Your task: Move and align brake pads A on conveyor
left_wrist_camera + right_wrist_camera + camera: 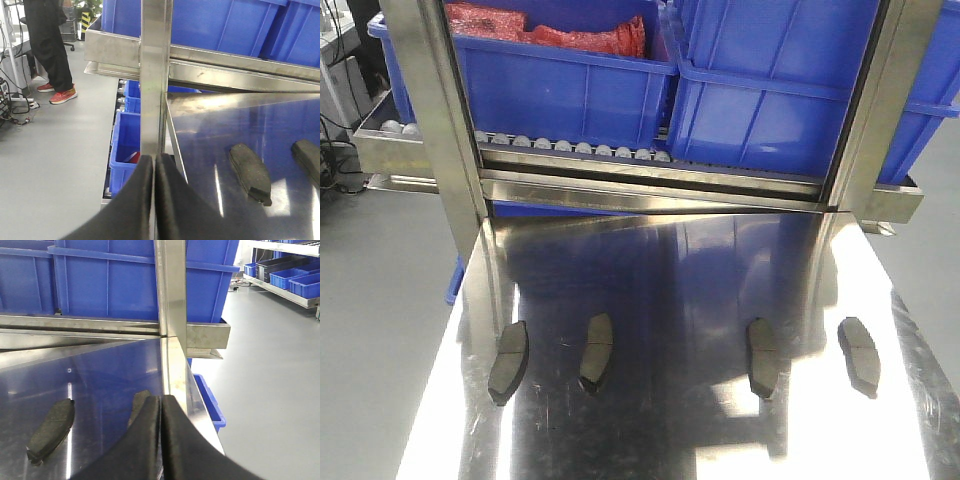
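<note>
Brake pads A (597, 350) lie in a row on the steel table (670, 270).
Two sit toward the left edge, two toward the right edge; left gripper (154, 162) and right gripper (161, 401) are both pinched closed on nothing.

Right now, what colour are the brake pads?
Dark grey brake pads, clearest in the exterior front-facing view.

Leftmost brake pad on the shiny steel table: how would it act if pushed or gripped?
The leftmost brake pad looks rigid and flat, so it probably won't flex, roll or tip. Lying on the polished steel table, it would likely slide easily when nudged. Its low profile may make pinching the edges awkward.
</note>
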`<state>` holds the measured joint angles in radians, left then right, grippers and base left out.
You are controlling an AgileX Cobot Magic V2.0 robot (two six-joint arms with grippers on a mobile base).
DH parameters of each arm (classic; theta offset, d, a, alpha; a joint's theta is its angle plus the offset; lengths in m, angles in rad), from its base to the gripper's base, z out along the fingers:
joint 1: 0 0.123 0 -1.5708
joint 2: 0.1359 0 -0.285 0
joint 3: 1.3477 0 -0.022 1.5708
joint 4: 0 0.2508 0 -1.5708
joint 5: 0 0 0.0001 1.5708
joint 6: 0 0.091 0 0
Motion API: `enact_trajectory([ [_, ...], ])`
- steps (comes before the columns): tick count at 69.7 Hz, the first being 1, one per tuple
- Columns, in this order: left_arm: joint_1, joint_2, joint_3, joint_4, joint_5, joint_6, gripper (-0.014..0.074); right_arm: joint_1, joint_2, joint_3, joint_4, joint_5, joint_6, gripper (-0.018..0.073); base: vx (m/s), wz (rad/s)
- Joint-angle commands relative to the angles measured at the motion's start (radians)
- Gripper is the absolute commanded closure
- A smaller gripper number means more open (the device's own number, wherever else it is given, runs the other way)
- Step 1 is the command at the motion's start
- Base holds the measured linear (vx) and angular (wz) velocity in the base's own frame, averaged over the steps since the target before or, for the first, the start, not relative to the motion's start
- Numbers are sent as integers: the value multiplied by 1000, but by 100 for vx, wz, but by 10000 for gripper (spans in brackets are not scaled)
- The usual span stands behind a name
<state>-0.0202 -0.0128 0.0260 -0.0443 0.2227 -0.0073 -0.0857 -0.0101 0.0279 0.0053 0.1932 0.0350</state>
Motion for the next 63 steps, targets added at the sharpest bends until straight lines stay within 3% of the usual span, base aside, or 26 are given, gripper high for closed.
enact_trajectory([
  [1, 2, -14, 17, -8, -76, -9, 603, -4, -13, 12, -5, -70, -4, 571, 0, 0],
  [50, 2, -14, 17, -8, -77, -9, 603, -4, -13, 12, -5, -71, -4, 571, 0, 0],
  [63, 2, -14, 16, -11, -168, -10, 603, -4, -13, 12, -5, -73, -4, 571, 0, 0],
])
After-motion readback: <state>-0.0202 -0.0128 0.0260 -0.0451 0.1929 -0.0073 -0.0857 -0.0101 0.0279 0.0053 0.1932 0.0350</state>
